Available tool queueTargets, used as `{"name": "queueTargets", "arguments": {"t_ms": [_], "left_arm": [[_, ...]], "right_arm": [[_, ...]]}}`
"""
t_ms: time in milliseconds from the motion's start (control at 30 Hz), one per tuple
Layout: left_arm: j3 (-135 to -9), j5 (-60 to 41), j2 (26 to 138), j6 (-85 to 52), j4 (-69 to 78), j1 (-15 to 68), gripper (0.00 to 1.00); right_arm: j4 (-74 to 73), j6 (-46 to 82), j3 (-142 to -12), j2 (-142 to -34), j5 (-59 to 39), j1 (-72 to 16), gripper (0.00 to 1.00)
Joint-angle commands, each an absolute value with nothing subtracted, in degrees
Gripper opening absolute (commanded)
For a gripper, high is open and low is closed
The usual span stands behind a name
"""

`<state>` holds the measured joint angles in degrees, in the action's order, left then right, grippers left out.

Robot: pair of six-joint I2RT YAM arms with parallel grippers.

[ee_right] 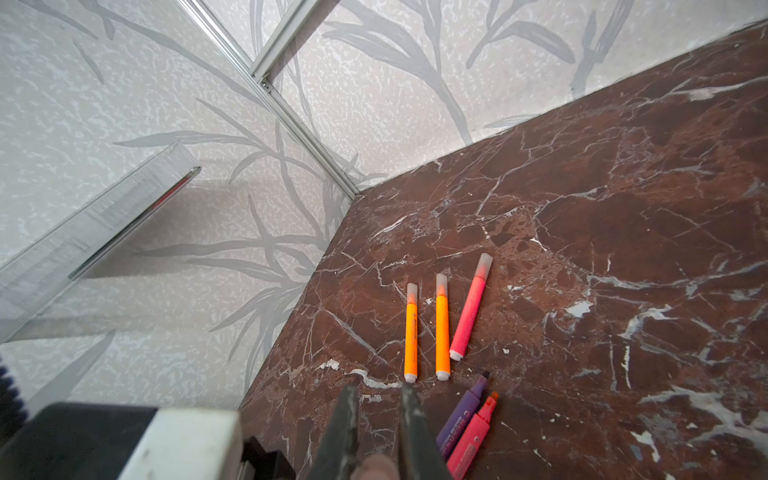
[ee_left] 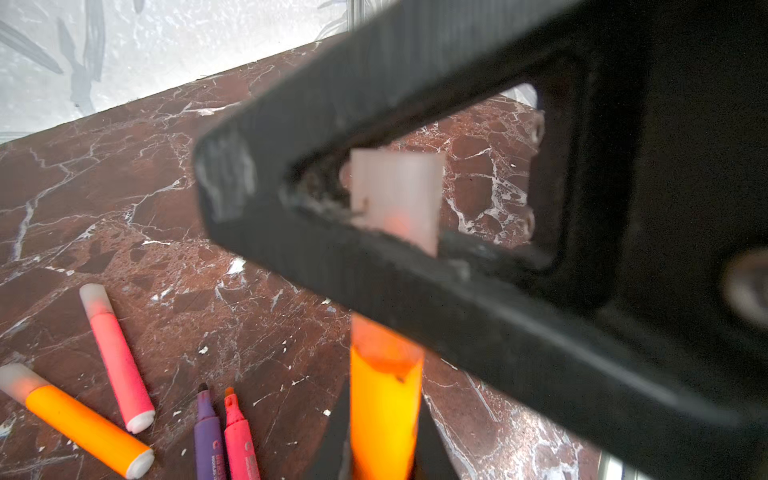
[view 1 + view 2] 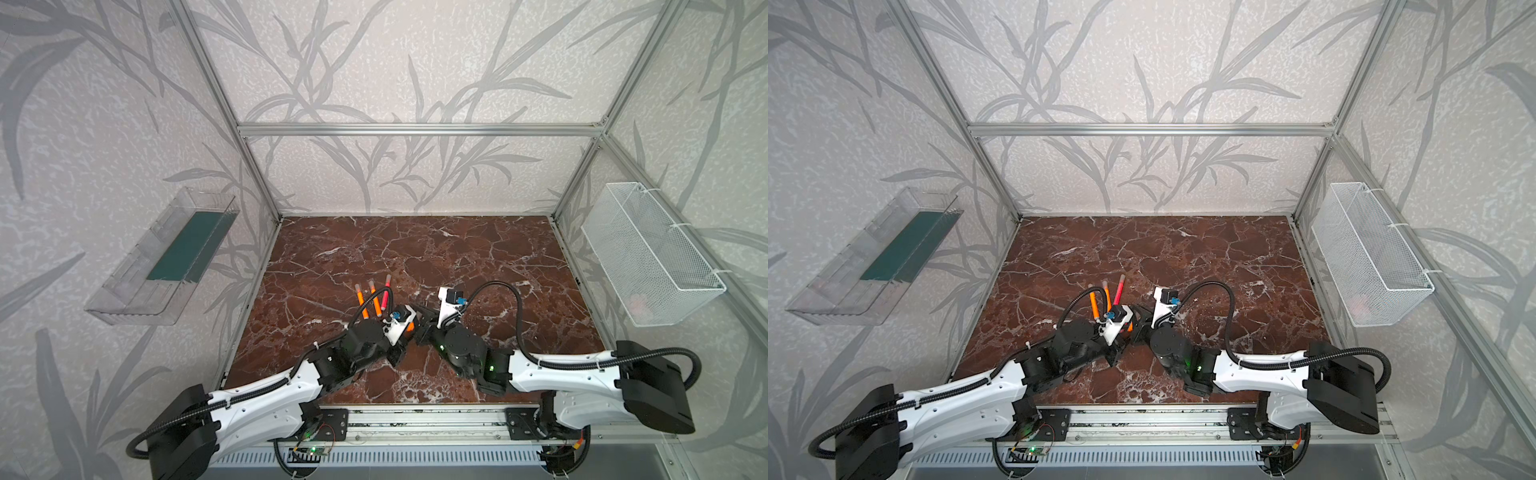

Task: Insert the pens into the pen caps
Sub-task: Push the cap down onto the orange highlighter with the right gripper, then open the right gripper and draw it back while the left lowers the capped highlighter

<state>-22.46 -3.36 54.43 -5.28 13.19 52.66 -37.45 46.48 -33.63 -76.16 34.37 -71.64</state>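
Fingers first: found left gripper (image 2: 382, 432) pinched tight on an orange pen (image 2: 384, 374) and right gripper (image 1: 377, 409) pinched tight on a pen cap (image 2: 397, 195), held nose to nose above the front middle of the tabletop (image 3: 457, 257). Spotted orange glowing through the cap's lower wall in the left wrist view, so judged the tip just inside, seating not confirmed. Counted three finished: capped orange pen (image 1: 410, 332), second capped orange pen (image 1: 441, 328) and capped pink pen (image 1: 471, 309), laid side by side just beyond the grippers with caps toward the back wall. Counted two outstanding: purple pen (image 1: 463, 417) and red-pink pen (image 1: 473, 434), bare-tipped, side by side and apparently touching, near the butt ends of the capped row. Put progress at halfway, plus one in hand. Could not locate the two spare caps in any view. Surface: read as red-brown marble pattern with white veining, flat and smooth-looking, probably slick enough to let round barrels roll. Room: noted aluminium frame (image 3: 415, 129) boxing the cell, grey leaf-print wallpaper (image 3: 374, 62) all round, clear plastic tray (image 3: 137, 291) with a green insert hung on the left wall, white wire basket (image 3: 648, 257) hung on the right wall. Glimpsed something pinkish at the basket's bottom, too faint to identify.
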Motion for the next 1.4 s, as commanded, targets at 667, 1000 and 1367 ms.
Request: {"name": "queueTargets", "arguments": {"t_ms": [667, 1000, 1367], "left_arm": [[-25.89, -22.43, 48.69, -22.75, 30.57, 38.44, 0.0], [-22.85, -16.96, 51.37, -18.12, 28.96, 38.56, 0.0], [-21.52, -13.21, 72.46, -20.05, 36.72, 38.92, 0.0]], "right_arm": [[-59.05, 30.06, -20.59, -80.07, 19.22, -77.88, 0.0], [-37.05, 38.93, -23.14, -69.01, 29.4, -73.15, 0.35], [-10.52, 37.32, -24.69, -50.67, 29.09, -60.59, 0.76]]}}
